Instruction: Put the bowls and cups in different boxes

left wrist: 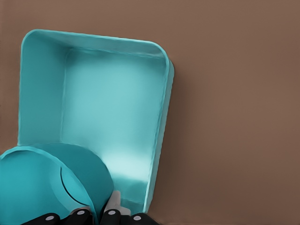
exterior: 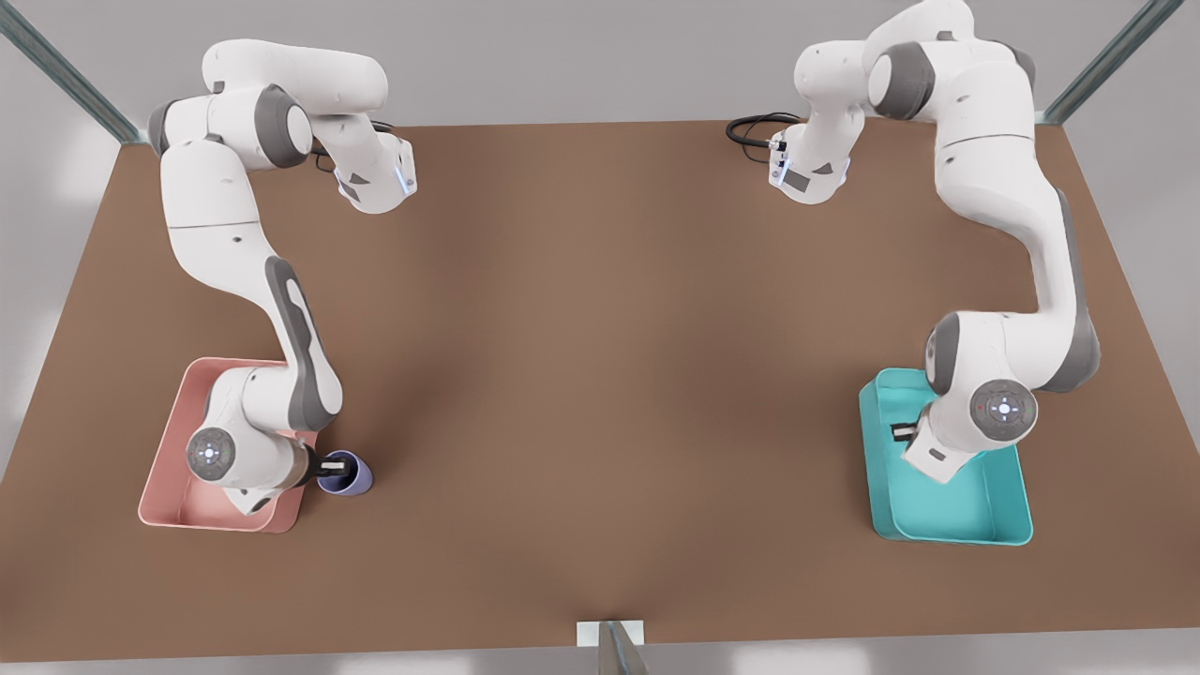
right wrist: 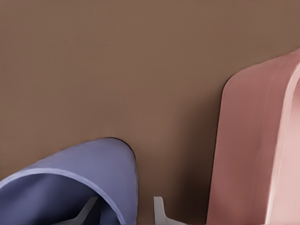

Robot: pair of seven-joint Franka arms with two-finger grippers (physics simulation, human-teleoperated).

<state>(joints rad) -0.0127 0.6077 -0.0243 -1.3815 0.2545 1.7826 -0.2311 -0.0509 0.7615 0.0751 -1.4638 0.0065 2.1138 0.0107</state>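
Lavender cup's wall between right tool's open fingers beside pink box (exterior: 178,469); left tool (left wrist: 96,216) grips teal bowl (left wrist: 42,187) over teal box (left wrist: 112,108).

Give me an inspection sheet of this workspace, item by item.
Surface: brown table, bare between the two trays.
Job's things: lavender cup beside the pink tray, outside it; teal bowl held over the teal tray.
Clutter: nothing seen.
Grippers: left gripper shut on the bowl's wall, above the teal tray at the front view's right; right gripper open around the cup's wall, next to the pink tray at the front view's left.
Cables: black cable looped near the far edge.
Surroundings: grey walls, metal frame bars at the corners.
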